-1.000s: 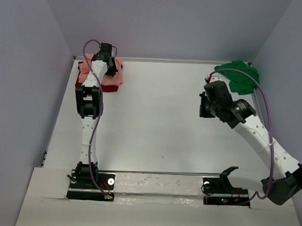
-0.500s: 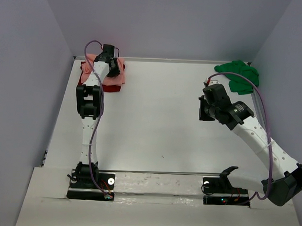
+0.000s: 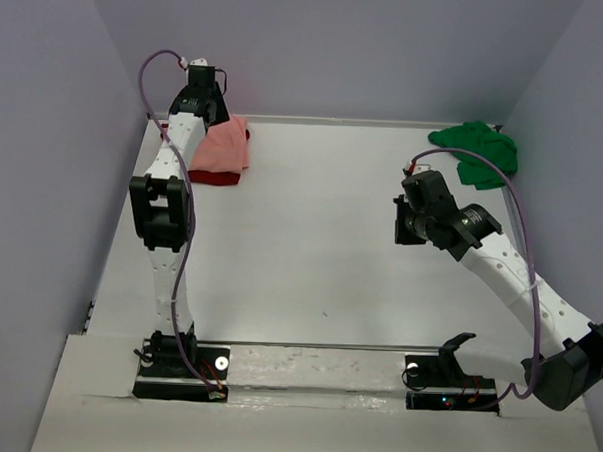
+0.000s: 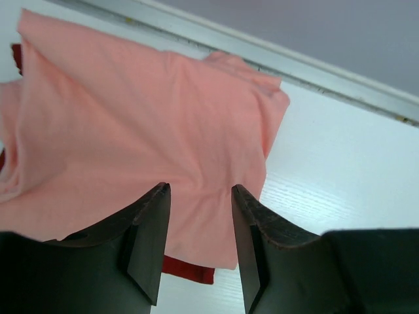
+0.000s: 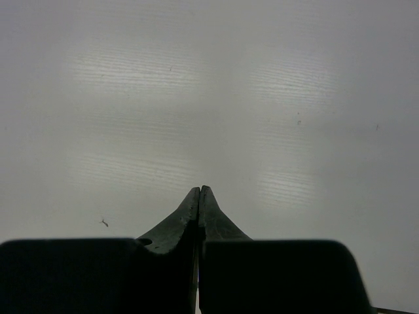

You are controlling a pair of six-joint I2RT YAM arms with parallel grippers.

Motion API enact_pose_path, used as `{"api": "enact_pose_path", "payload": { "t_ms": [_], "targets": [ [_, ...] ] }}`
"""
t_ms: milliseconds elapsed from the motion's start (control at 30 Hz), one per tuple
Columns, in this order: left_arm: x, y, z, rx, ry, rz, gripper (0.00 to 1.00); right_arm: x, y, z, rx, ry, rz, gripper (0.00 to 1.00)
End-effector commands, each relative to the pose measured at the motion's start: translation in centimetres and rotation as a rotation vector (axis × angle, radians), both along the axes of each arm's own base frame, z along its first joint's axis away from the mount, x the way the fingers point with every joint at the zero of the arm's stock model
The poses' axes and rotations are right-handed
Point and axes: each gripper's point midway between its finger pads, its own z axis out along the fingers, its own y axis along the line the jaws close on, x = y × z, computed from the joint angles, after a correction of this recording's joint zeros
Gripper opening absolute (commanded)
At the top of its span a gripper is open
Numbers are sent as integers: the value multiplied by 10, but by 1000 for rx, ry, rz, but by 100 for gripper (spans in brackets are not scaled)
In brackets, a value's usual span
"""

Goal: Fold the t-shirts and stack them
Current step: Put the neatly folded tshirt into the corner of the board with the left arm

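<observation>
The salmon-pink t-shirt [image 3: 225, 148] lies folded in the table's far left corner. It rests on the dark red t-shirt [image 3: 215, 178], which shows as a strip at its near edge and peeks out at its left and right sides. In the left wrist view the pink shirt [image 4: 144, 131] takes up the left and middle, with the dark red edge [image 4: 188, 269] below it. My left gripper [image 3: 203, 107] hangs above the stack, open [image 4: 200, 190] and empty, clear of the cloth. The bright green t-shirt [image 3: 480, 152] lies crumpled at the far right. My right gripper [image 3: 403, 222] is shut [image 5: 199, 191] and empty over bare table, left of and nearer than the green shirt.
A raised rail [image 4: 327, 72] runs along the table's far edge just behind the pink shirt. Grey walls close in the left, back and right sides. The white tabletop [image 3: 311, 236] stretches between the two arms.
My left gripper opened, let go of the pink shirt and rose up and back from the stack. The pink shirt now lies flat over the red one. The right arm barely shifted.
</observation>
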Motion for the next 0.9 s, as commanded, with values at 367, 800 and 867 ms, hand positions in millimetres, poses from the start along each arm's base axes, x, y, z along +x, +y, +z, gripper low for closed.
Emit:
{"api": "enact_pose_path", "payload": {
  "t_ms": [367,800,867],
  "targets": [
    [5,40,44,6,-71,75,0,0,-1,24,34,-74,-8,0],
    [10,120,11,0,-26,187,0,-3,-3,27,29,-69,-11,0],
    [13,124,2,-9,-16,180,0,-2,-3,28,30,-69,-17,0]
  ]
}}
